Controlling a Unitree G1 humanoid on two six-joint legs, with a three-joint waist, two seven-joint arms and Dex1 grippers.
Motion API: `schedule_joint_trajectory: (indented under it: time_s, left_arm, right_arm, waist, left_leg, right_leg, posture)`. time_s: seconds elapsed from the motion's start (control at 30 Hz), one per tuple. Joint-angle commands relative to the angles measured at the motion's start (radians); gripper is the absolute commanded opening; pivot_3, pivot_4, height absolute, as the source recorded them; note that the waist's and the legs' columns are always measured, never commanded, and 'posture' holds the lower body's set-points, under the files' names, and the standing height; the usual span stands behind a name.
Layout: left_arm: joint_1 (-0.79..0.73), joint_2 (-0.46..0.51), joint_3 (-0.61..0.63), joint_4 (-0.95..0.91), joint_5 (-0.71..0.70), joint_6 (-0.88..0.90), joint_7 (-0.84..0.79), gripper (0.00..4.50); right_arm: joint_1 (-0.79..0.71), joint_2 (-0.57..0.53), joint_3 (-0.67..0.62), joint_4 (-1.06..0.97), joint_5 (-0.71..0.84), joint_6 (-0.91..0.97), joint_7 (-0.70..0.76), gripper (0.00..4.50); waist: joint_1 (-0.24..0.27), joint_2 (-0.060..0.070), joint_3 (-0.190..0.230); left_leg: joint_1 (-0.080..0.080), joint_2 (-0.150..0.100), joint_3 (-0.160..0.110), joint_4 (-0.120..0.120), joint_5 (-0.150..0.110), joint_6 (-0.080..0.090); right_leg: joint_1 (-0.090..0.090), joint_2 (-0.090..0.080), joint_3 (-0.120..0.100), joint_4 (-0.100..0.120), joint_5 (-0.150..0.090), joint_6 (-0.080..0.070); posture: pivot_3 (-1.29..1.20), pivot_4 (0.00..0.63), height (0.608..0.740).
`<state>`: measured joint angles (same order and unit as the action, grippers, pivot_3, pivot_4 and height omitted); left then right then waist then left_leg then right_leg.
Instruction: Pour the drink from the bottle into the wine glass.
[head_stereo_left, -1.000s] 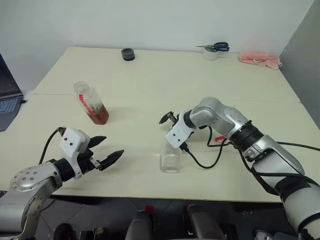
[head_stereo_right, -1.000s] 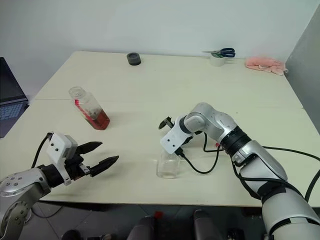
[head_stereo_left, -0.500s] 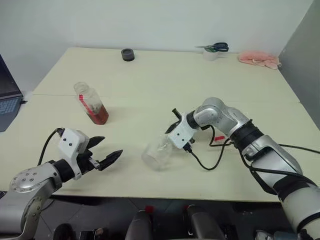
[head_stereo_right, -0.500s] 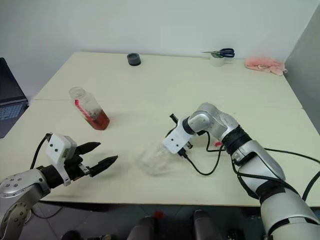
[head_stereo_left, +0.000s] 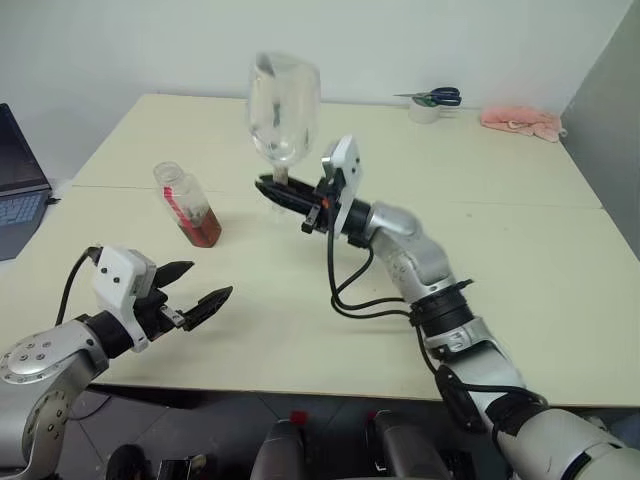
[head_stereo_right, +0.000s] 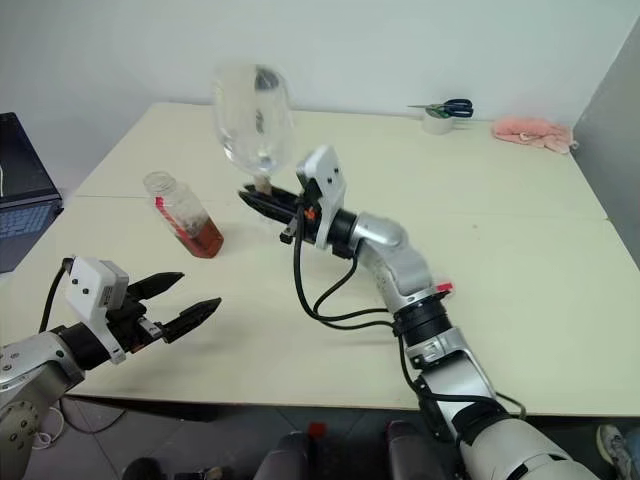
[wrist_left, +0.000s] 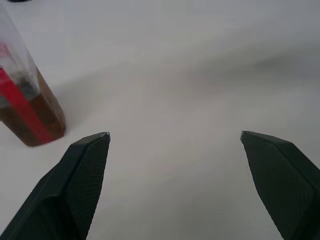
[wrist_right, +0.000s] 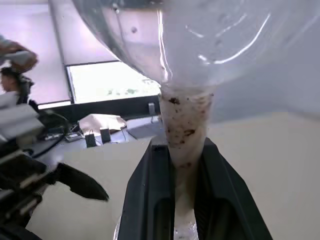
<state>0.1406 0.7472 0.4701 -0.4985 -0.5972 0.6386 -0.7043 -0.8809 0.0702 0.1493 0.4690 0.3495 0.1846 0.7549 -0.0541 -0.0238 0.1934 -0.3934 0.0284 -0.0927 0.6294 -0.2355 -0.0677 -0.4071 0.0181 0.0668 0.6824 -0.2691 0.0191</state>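
Above the middle of the counter (head_stereo_left: 520, 250), the right gripper (head_stereo_left: 281, 193) is clamped tight on the stem of the wine glass (head_stereo_left: 283, 108), holding it upright in the air with the bowl above the fingers; in the right wrist view the two black fingers (wrist_right: 150, 200) press the stem from both sides, and the stem looks speckled with brownish flecks. The glass's foot is cut off at the bottom of that view and is hard to make out in the head views, where the bowl is blurred. Nearer the counter's left edge, the bottle (head_stereo_left: 186, 205) stands leaning, uncapped as far as can be seen, with the drink (head_stereo_left: 200, 228) filling its lower part and a red stripe down its side; in the left wrist view its upper part is cut off at the picture's edge. Over the front left part of the counter the left gripper (head_stereo_left: 200, 295) hangs with its fingers spread wide and nothing between them, pointing to the right, well apart from the bottle. Along the far edge lie a dark round object (head_stereo_left: 256, 107), scissors (head_stereo_left: 432, 96) resting on a roll of tape (head_stereo_left: 421, 110), and a pink cloth (head_stereo_left: 518, 120) at the far right corner. A laptop (head_stereo_left: 20, 185) is partly cut off at the left.
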Motion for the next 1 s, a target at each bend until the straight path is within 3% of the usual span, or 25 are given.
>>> schedule_joint_trajectory:
  time_s: [0.03, 0.1, 0.3, 0.5, 0.77, 1.0]
  left_arm:
    - [-0.010, 0.006, 0.043, -0.048, -0.033, -0.004, 0.008, 4.50]
    - [-0.013, 0.008, 0.058, -0.058, -0.034, -0.003, 0.024, 4.50]
    - [0.007, 0.007, 0.085, -0.090, -0.055, 0.014, 0.042, 4.50]
    - [0.022, 0.003, 0.099, -0.116, -0.104, 0.036, 0.057, 4.50]
    - [0.011, 0.010, 0.097, -0.103, -0.113, 0.038, 0.071, 4.50]
    - [-0.002, 0.009, 0.082, -0.091, -0.106, 0.033, 0.073, 4.50]
  right_arm:
    - [-0.033, 0.021, -0.049, 0.121, -0.026, -0.091, -0.036, 0.17]
    - [-0.039, 0.027, -0.065, 0.226, -0.052, -0.170, -0.054, 0.17]
    - [-0.007, 0.006, -0.013, 0.414, -0.211, -0.450, -0.073, 0.17]
    - [0.015, 0.014, -0.010, 0.556, -0.304, -0.599, -0.161, 0.17]
    - [-0.050, 0.041, -0.098, 0.699, -0.302, -0.563, -0.332, 0.17]
    - [-0.034, 0.061, -0.099, 0.728, -0.339, -0.588, -0.343, 0.17]
  waist:
    - [-0.003, -0.002, -0.031]
    - [-0.004, -0.005, -0.055]
    - [-0.022, -0.008, -0.069]
    - [-0.033, -0.012, -0.078]
    - [-0.034, -0.012, -0.079]
    - [-0.035, -0.012, -0.086]
  left_leg:
    - [-0.001, 0.000, 0.000, 0.000, 0.001, -0.001]
    - [-0.007, 0.000, 0.000, -0.001, 0.003, -0.011]
    - [-0.005, 0.000, 0.003, -0.002, 0.003, -0.011]
    - [0.002, 0.001, 0.003, -0.002, 0.003, -0.011]
    - [0.002, 0.001, 0.002, -0.002, 0.003, -0.011]
    - [0.002, 0.001, 0.001, -0.002, 0.003, -0.011]
  right_leg:
    - [-0.002, 0.000, 0.000, 0.001, 0.000, 0.000]
    - [-0.008, -0.001, 0.000, 0.001, 0.000, 0.000]
    - [-0.006, 0.000, 0.002, -0.001, 0.000, 0.000]
    - [0.000, 0.002, 0.003, 0.000, 0.000, 0.001]
    - [0.000, 0.002, 0.003, 0.001, 0.001, 0.000]
    - [0.001, 0.002, 0.003, 0.001, 0.001, 0.000]
  posture:
    - [0.00, 0.000, 0.740]
    - [0.00, 0.000, 0.740]
    - [0.00, 0.000, 0.740]
    - [0.00, 0.000, 0.740]
    - [0.00, 0.000, 0.740]
    - [0.00, 0.000, 0.740]
